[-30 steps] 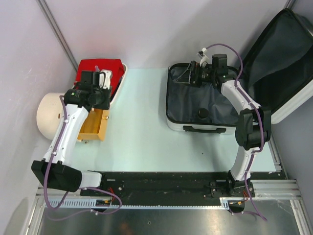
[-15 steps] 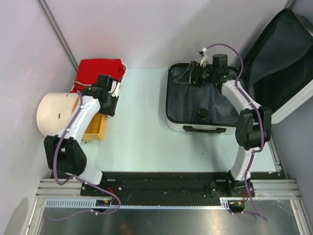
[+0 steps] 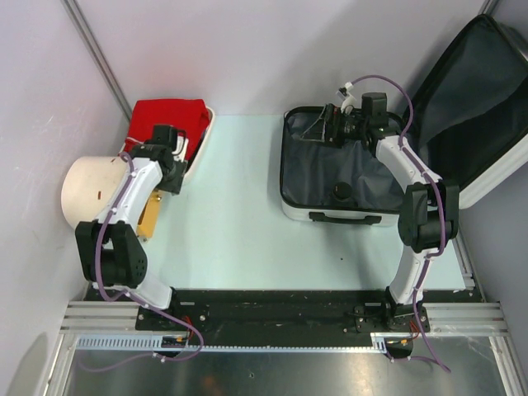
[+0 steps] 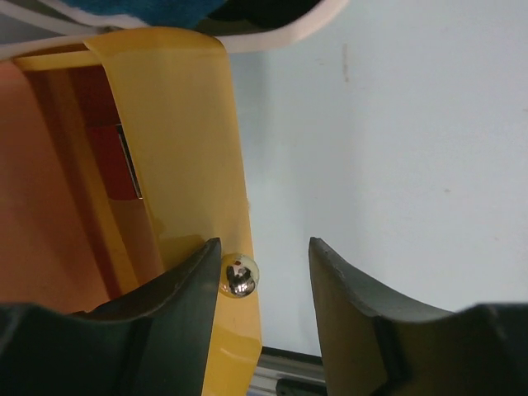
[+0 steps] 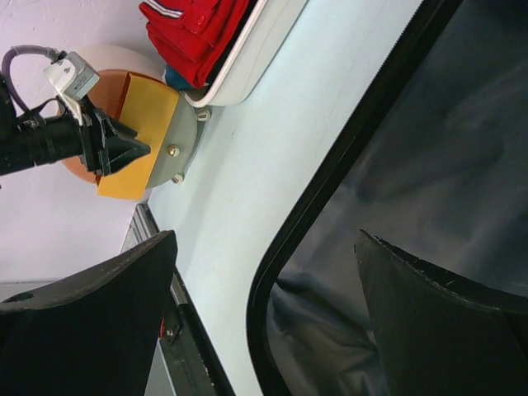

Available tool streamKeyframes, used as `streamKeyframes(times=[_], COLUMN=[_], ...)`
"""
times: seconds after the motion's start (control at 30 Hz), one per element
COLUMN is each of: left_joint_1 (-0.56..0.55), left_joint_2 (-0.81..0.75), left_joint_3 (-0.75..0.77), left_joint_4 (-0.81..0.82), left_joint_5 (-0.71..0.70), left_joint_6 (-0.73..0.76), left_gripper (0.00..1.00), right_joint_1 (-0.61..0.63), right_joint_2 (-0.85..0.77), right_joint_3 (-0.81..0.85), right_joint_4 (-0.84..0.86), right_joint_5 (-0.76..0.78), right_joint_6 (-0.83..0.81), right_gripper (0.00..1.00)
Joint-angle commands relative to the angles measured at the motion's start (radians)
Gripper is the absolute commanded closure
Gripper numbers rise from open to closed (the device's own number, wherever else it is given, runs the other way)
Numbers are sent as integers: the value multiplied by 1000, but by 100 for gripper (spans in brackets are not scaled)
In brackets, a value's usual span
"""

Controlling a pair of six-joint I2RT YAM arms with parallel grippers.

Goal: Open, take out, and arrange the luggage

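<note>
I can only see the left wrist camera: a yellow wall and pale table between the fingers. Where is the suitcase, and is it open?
Observer: The white-to-black hard-shell suitcase lies open on the right side of the table, with its black lid leaning back to the right.
Operator: Okay, and what's the other arm doing?
Observer: The right gripper hangs open over the suitcase's left rim near the far corner, with nothing between its fingers.
Operator: Anything left inside the case?
Observer: One small dark round object lies on the dark fabric lining near the front wall. I cannot tell what it is.
</note>
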Motion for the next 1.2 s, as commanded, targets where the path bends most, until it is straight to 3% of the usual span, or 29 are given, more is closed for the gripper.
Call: streamKeyframes(times=[0.0, 0.3, 0.47, 0.63, 0.7, 0.87, 1.03, 1.17], left_joint_1=[66, 127, 121, 87, 29, -37, -72, -56], left_joint_2=[23, 46, 22, -29, -68, -210, -248, -195], left_joint_3=[5, 10, 25, -1, -41, -154, -289, -309], left_joint_4=[64, 146, 164, 162, 161, 72, 49, 38], left_joint_5=[-112, -94, -50, 6, 36, 237, 161, 122], left_joint_6=[76, 241, 330, 428, 510, 934, 1268, 1402], left_gripper=[47, 42, 36, 36, 34, 31, 28, 31], right_joint_1=[-8, -16, -23, -24, -24, -24, -23, -20], right_joint_2=[-51, -63, -74, -78, -78, -77, -71, -66], right_joint_3=[-5, -17, -38, -48, -51, -49, -58, -61], right_joint_4=[18, 18, 18, 24, 26, 30, 32, 35], right_joint_5=[-13, -19, -18, -19, -21, -24, -28, -33], right_joint_6=[-15, -16, -21, -22, -22, -22, -21, -19], right_gripper=[7, 7, 7, 7, 7, 7, 7, 7])
